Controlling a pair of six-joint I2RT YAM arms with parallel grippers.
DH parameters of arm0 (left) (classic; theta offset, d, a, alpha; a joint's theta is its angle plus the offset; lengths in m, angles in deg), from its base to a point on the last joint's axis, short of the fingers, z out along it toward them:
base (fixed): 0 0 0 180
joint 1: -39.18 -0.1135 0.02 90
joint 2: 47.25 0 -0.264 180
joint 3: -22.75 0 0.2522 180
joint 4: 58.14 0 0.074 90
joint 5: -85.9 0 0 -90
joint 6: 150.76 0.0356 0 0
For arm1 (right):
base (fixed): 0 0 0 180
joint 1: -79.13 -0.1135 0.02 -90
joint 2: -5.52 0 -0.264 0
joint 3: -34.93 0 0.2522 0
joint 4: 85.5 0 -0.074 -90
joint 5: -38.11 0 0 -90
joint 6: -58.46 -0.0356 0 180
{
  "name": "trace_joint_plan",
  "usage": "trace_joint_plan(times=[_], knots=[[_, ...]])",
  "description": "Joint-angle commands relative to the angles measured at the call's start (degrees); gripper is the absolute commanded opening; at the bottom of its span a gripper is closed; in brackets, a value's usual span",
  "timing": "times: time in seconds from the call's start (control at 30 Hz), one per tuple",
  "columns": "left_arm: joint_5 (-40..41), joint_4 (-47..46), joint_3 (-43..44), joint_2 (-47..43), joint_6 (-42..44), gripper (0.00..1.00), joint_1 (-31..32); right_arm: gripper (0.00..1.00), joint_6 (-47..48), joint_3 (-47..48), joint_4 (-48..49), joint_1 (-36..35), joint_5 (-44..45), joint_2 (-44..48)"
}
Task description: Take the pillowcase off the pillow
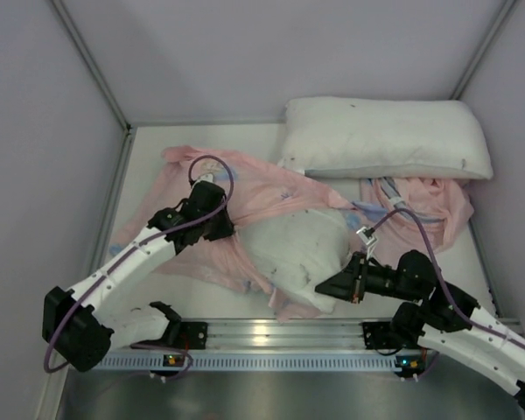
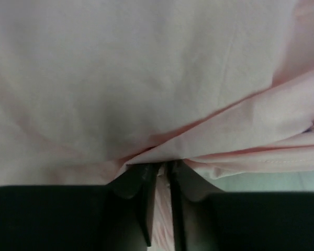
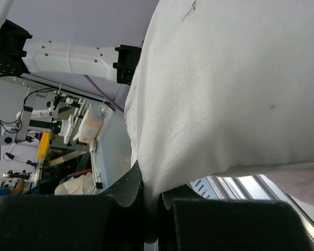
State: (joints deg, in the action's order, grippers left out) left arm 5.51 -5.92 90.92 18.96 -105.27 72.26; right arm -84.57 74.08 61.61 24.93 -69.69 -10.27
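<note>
The desk (image 1: 210, 138) carries everything, and a spare white pillow (image 1: 385, 140) is kept at its far edge, apart from the work. The pillowcase (image 1: 254, 188) is spread pink side up across the left and middle of the desk. Its near part is wrapped round the pillow (image 1: 302, 249), whose white right end is bared near the front rail. The two are gripped at opposite ends, it is judged, so that the case can be drawn leftward while the pillow is anchored. A fold of pink cloth is pinched by the left gripper (image 2: 159, 170), the jaws being almost together on it. The pillow's bare corner is clamped in the closed jaws of the right gripper (image 3: 152, 197).
</note>
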Motion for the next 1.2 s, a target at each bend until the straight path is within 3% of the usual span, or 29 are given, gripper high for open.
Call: trace_joint_plan(times=[0.0, 0.07, 0.13, 0.27, 0.5, 0.63, 0.83, 1.17], knots=[[-5.0, -0.6, -2.2, -3.8, 3.7, 0.30, 2.3, 0.00, 0.0, 0.1, 11.6, -0.6, -5.7, -3.0], [-2.1, 0.6, -0.6, -10.1, 3.7, 0.55, 7.8, 0.00, 0.6, -0.7, 13.1, -0.6, -5.4, -7.2], [-2.5, 0.8, 2.4, -16.3, 4.5, 0.62, 12.8, 0.00, 0.6, -1.7, 16.1, -0.6, -4.4, -9.7], [-5.9, 0.7, 5.4, -22.9, 5.7, 0.95, 20.0, 0.00, -1.0, -2.6, 24.7, -0.6, -4.0, -18.6], [-7.8, 0.4, -0.4, -22.8, 0.8, 0.96, 25.1, 0.00, -3.7, 0.0, 38.1, -1.2, -3.2, -34.0], [-3.5, 0.3, -3.1, -21.1, -1.1, 0.96, 32.7, 0.00, -5.1, 2.2, 42.8, -1.2, -1.4, -40.4], [2.6, 0.0, -8.2, -21.8, -10.8, 0.99, 35.2, 0.00, -5.2, 6.0, 45.3, -2.7, -1.3, -42.1], [10.8, -1.4, -11.5, -23.9, -18.2, 0.99, 35.2, 0.00, -3.8, 6.0, 41.6, -7.9, 0.9, -38.4]])
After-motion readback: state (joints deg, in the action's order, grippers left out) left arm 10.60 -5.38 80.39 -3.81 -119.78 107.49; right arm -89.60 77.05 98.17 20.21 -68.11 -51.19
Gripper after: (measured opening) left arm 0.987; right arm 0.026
